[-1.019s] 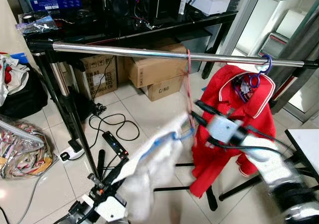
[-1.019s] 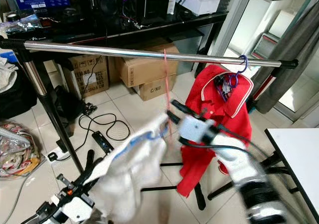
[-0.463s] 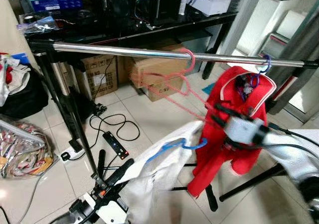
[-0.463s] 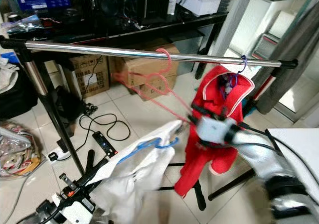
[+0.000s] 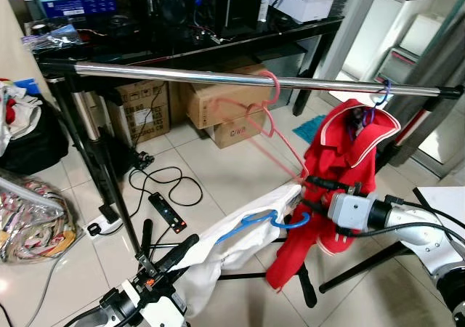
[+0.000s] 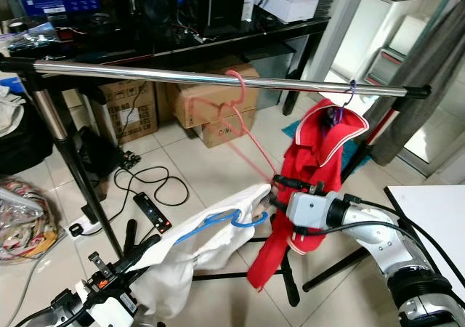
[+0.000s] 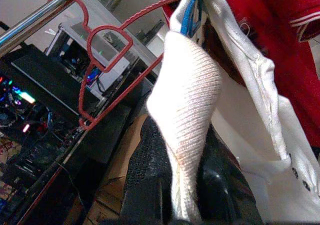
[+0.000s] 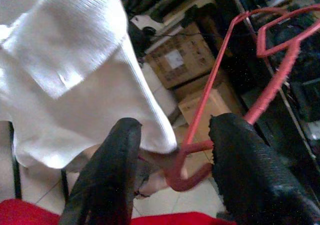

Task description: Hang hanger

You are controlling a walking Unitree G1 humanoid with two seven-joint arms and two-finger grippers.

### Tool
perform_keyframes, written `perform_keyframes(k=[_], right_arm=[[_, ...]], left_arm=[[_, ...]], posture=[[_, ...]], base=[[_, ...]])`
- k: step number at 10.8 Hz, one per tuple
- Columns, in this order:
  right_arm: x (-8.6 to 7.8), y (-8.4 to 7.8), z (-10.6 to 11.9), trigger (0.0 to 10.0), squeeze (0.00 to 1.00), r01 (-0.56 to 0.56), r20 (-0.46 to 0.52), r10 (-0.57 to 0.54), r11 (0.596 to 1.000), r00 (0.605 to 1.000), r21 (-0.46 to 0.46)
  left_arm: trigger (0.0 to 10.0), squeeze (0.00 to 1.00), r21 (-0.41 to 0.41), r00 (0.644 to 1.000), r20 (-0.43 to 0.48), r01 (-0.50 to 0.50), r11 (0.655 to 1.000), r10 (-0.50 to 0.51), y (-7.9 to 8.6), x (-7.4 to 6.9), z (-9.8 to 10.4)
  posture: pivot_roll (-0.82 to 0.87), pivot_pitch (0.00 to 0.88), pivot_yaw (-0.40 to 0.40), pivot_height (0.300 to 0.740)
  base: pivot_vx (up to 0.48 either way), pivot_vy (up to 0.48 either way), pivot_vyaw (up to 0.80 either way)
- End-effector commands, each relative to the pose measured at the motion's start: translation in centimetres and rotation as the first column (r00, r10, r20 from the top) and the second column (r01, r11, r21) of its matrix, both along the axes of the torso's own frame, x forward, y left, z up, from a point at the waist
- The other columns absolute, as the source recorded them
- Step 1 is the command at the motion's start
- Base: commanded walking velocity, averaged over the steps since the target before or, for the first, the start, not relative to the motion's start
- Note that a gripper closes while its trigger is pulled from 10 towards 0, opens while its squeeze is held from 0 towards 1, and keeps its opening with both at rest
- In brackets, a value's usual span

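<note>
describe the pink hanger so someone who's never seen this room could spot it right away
Find the long chrome rail running across the room in front of the black desk. Near its middle hooks an empty pink hanger, tilted down toward the right gripper. Nearby are clothes: a blue hanger in a white shirt, held below the rail by the left gripper, and a red jacket at the rail's right end.

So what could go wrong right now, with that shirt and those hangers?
The pink hanger hangs tilted on the rail, its lower end between the open right gripper fingers; a pull might unhook it. The left gripper pinches only an edge of the white shirt, so it could slip off its blue hanger.
</note>
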State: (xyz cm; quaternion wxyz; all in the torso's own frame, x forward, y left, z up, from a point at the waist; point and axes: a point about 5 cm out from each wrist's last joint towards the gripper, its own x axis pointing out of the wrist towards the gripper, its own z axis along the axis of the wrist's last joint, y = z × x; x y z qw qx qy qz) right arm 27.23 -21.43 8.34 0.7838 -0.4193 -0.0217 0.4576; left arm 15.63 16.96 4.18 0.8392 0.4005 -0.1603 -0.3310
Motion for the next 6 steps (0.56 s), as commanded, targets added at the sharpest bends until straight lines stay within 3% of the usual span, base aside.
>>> perform_keyframes(k=[1,2,3,6], right_arm=[[-0.5,-0.1,-0.1,10.0,1.00,-0.043,-0.005,0.043,0.998,0.999,-0.041],[-1.0,0.1,-0.5,10.0,0.55,-0.091,-0.022,0.090,0.993,0.996,-0.074],[-1.4,0.2,-0.7,10.0,0.00,-0.126,-0.045,0.123,0.988,0.991,-0.093],[-2.1,0.9,-1.1,10.0,0.00,-0.199,-0.062,0.193,0.972,0.979,-0.122]], left_arm=[[10.0,0.00,-0.004,0.999,0.021,0.034,0.999,-0.034,-0.6,0.2,0.6],[10.0,0.00,0.005,0.999,0.018,0.046,0.999,-0.046,-0.6,0.1,0.6],[10.0,0.00,0.013,0.998,0.014,0.056,0.998,-0.056,-0.5,0.0,0.7],[10.0,0.00,0.050,0.993,0.007,0.116,0.992,-0.116,-0.8,0.0,1.0]], posture=[[0.25,0.003,-0.084,0.740],[0.25,0.007,-0.079,0.740],[0.26,0.008,-0.077,0.740],[0.26,0.008,-0.077,0.740]], base=[[0.000,0.000,0.00],[0.000,0.000,0.00],[0.000,0.000,0.00],[0.000,0.000,0.00]])
